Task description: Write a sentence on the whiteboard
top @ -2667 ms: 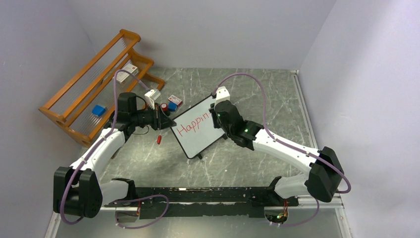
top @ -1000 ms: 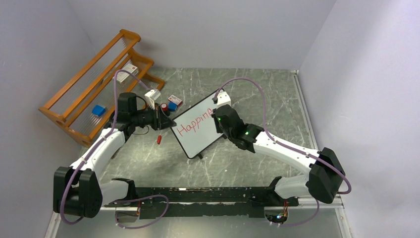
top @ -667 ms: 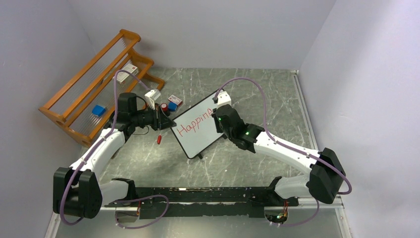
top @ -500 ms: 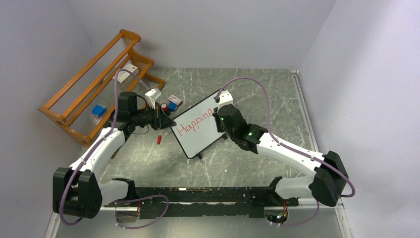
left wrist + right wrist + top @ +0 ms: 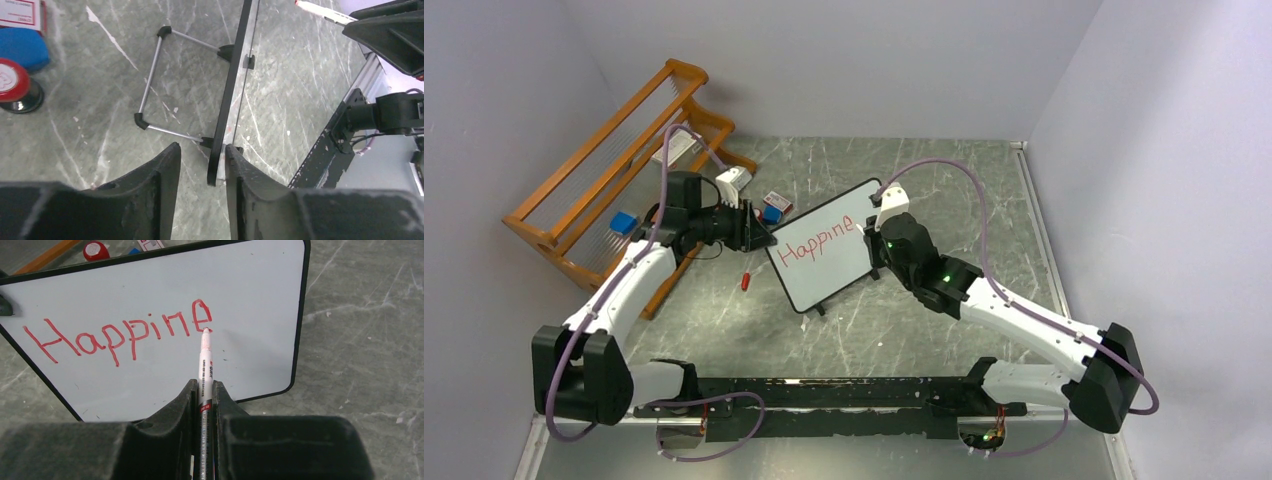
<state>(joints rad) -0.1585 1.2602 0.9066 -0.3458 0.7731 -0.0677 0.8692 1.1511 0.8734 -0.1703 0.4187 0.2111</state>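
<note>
Whiteboard (image 5: 829, 275) upright near the middle of the table (image 5: 944, 180), between the two arms, leaning back on a wire stand (image 5: 150, 85). Sentence (image 5: 120, 332) only begun: "Happine" in red, slanting upward, so judged well short of done.

Right gripper (image 5: 205, 386) pinched hard on a slim white marker (image 5: 205, 355), tip just off the board near the last "e". Left gripper (image 5: 201, 150) straddling the board's end edge, fingers a little apart, with a gap showing on one side, so bracing loosely at best.

For the next letters:
- Firm up the left hold before pressing, since a light board on thin legs will likely slide or tip under the pen.
- Keep tip pressure light and even, and lift cleanly between strokes.
- Start the "s" just right of the "e", on the same rising line.
- Watch the space left before the right frame.

Board face smooth, glossy and white. Frame thin, black and round-cornered. Stand of slender metal rod with black plastic elbows. Table hard, grey-green and marble-veined. Gripper fingers matte black and scuffed.
</note>
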